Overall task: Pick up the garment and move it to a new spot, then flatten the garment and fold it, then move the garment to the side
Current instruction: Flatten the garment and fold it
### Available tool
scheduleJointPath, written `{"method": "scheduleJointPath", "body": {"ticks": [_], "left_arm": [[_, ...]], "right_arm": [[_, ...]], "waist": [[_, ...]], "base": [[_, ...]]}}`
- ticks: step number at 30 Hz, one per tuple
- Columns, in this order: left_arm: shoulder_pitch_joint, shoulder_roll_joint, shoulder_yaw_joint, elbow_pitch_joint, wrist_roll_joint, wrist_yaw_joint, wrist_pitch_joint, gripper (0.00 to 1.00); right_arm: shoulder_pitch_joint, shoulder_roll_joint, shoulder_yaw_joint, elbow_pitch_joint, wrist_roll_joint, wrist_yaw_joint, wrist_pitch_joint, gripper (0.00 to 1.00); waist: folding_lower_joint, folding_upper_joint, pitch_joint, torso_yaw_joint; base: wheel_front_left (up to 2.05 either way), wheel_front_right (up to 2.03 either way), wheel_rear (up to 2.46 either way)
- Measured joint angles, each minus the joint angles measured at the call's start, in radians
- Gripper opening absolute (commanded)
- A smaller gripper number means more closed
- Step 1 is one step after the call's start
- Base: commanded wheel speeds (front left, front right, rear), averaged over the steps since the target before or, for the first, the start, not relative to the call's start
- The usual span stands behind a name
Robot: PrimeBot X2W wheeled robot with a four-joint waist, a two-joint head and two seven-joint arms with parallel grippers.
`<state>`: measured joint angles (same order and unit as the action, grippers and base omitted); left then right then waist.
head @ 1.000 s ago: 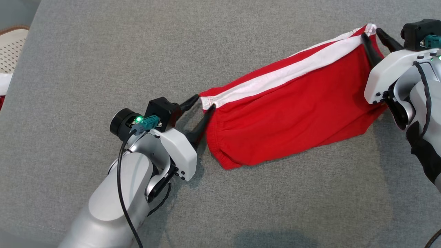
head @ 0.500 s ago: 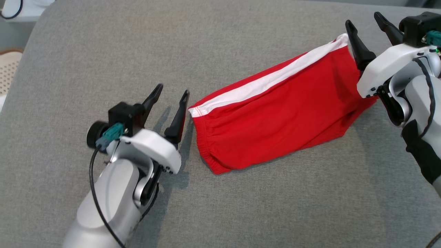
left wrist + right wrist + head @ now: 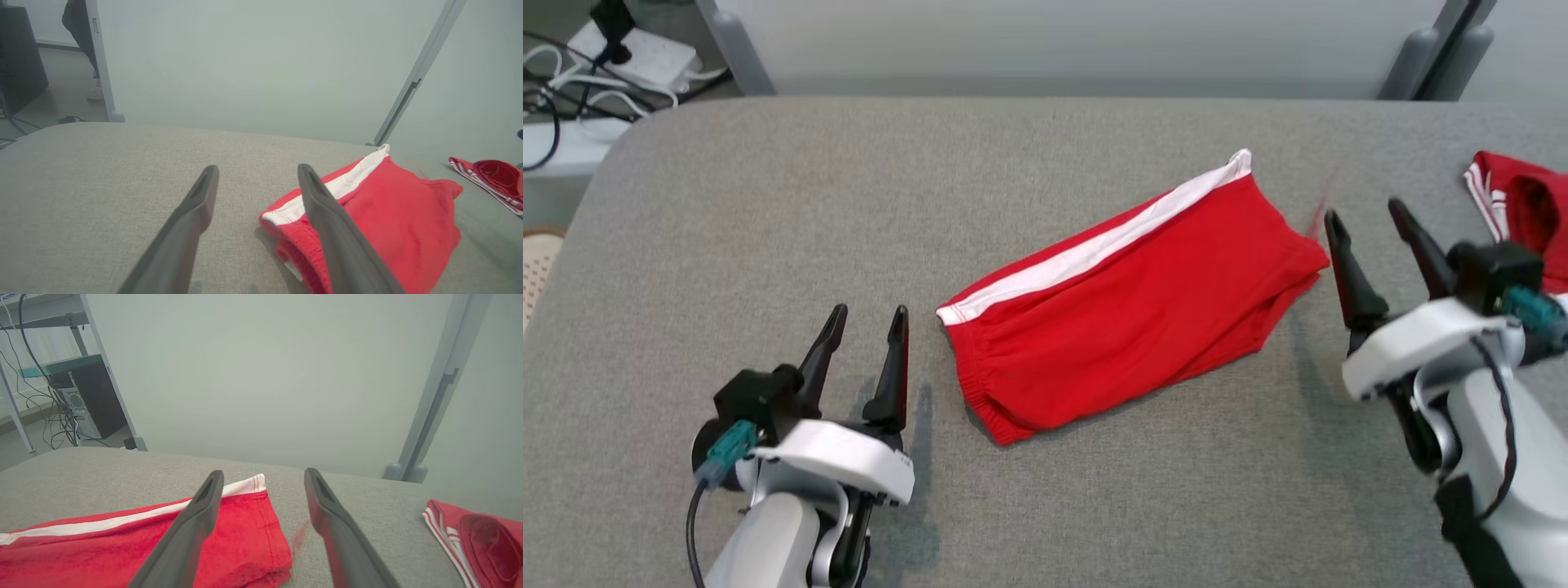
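The garment (image 3: 1127, 306) is a pair of red shorts with a white side stripe, folded and lying slantwise on the grey padded table (image 3: 768, 204). It shows again in the left wrist view (image 3: 392, 212) and the right wrist view (image 3: 135, 543). My left gripper (image 3: 868, 315) stands open just left of the waistband end, apart from the cloth. Just right of the garment's other end, my right gripper (image 3: 1366, 212) is open too, with nothing between its fingers. In each wrist view the fingers (image 3: 196, 220) (image 3: 196, 514) frame bare table and part of the garment.
A second red garment with white stripes (image 3: 1523, 216) lies at the table's right edge, behind my right gripper, also visible in the wrist views (image 3: 494, 179) (image 3: 478, 535). Cables and a power strip (image 3: 621, 57) sit on the floor past the back left corner. A pale wall panel (image 3: 1062, 41) runs behind the table.
Both grippers let go of the garment's ends, opened wide and drew back toward me. The garment now lies free on the table. The head camera tilted up, showing the table's far edge.
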<state>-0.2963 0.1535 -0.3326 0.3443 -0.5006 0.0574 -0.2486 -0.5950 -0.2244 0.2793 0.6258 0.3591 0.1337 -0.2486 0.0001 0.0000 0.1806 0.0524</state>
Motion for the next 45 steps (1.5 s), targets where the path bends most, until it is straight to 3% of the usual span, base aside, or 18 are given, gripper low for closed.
{"method": "scheduleJointPath", "body": {"ticks": [12,22,31,39,45], "left_arm": [[0.193,-0.011,0.063,-0.159,0.094,0.005,-0.003,1.00],[0.241,-0.039,0.093,-0.206,0.162,-0.013,-0.003,1.00],[0.235,-0.059,0.092,-0.236,0.207,-0.035,-0.003,1.00],[0.225,-0.078,0.084,-0.240,0.228,-0.049,-0.003,1.00],[0.198,-0.091,0.077,-0.236,0.232,-0.058,-0.003,1.00]], "right_arm": [[0.271,0.078,-0.165,-0.195,-0.069,0.000,0.000,1.00],[0.341,0.103,-0.206,-0.223,-0.020,0.000,0.000,1.00],[0.181,0.082,-0.145,-0.042,0.359,0.000,0.064,1.00],[-0.015,0.035,-0.136,0.179,0.517,-0.005,0.247,1.00],[-0.113,0.021,-0.132,0.304,0.550,-0.005,0.296,1.00]], "waist": [[0.0000,0.0000,-0.098,-0.046],[-0.0001,0.0000,-0.088,-0.057],[0.0000,0.0000,-0.043,-0.014],[0.0000,0.0000,0.005,0.047],[0.0000,0.0000,0.037,0.079]], "base": [[0.00,0.00,0.00],[0.00,0.00,0.00],[0.00,0.00,0.00],[0.00,0.00,0.00],[0.00,0.00,0.00]]}}
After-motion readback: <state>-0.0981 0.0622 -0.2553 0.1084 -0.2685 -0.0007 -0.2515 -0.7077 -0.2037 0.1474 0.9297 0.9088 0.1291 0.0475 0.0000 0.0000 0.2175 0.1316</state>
